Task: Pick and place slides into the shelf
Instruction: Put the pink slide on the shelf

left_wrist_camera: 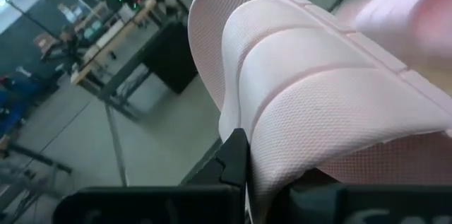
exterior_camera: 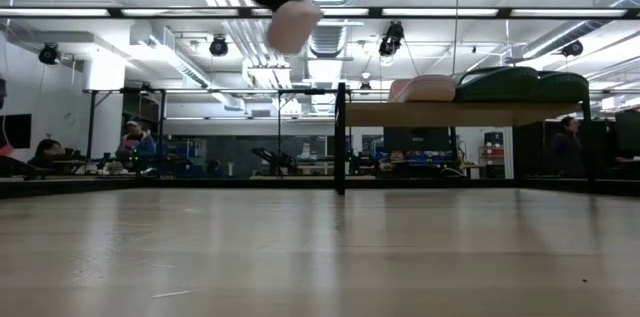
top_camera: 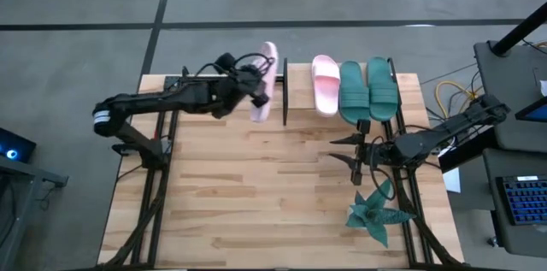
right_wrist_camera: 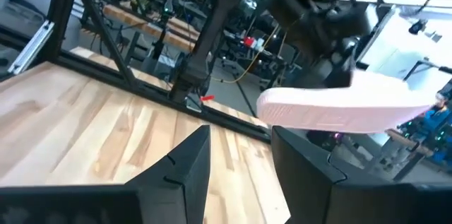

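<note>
Pale pink slide [top_camera: 263, 83] was clamped in the left end effector [top_camera: 253, 79], lifted clear of the tabletop [top_camera: 256, 185] near its far edge, just left of the shelf [top_camera: 295, 70]. In the left wrist view the fingers [left_wrist_camera: 233, 157] pinched the slide's strap [left_wrist_camera: 332, 104]. Second pink slide [top_camera: 325, 85] sat on the shelf, with the two teal-green slides [top_camera: 367, 90] beside it to the right, all side by side. The shelf's left part was bare board next to the black post [top_camera: 285, 91]. Right end effector [top_camera: 357, 153] hovered high over the tabletop in front of the shelf, fingers [right_wrist_camera: 180, 164] apart, nothing between them. Teal spiky plant [top_camera: 376, 211] stood near the right front edge, just beside the right arm. Wide bare wood across the tabletop's middle and left front.
</note>
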Tool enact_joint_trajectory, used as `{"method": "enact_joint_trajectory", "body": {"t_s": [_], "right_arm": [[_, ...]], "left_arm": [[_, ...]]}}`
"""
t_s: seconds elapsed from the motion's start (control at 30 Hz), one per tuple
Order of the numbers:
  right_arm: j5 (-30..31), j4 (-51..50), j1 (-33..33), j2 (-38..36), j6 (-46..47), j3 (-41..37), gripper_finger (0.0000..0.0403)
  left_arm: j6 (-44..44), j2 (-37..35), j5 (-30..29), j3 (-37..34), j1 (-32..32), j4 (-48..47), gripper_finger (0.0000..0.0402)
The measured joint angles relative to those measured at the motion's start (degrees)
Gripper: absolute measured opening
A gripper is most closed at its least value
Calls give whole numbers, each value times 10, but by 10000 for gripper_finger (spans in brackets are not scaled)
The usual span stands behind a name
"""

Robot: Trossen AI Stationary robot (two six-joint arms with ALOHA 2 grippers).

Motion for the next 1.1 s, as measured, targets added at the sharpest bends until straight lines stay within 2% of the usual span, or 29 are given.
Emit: {"method": "enact_joint_trajectory", "body": {"t_s": [0.13, 0.37, 0.57, 0.77, 1.1], "right_arm": [[0, -41, 0, -30, 26, 0, 141], [0, -93, 0, -66, 51, -2, 141], [-1, -120, 0, -88, 56, -5, 141], [-1, -135, 0, -107, 56, -10, 141], [-3, -142, 0, -116, 56, -14, 141]], "left_arm": [[20, 84, -19, 108, -21, 1, 0], [63, 253, -35, 312, -12, -14, 0], [72, 369, -76, 444, -3, -57, 0], [70, 428, -104, 497, 1, -65, 0], [71, 437, -121, 496, 13, -114, 0]]}}
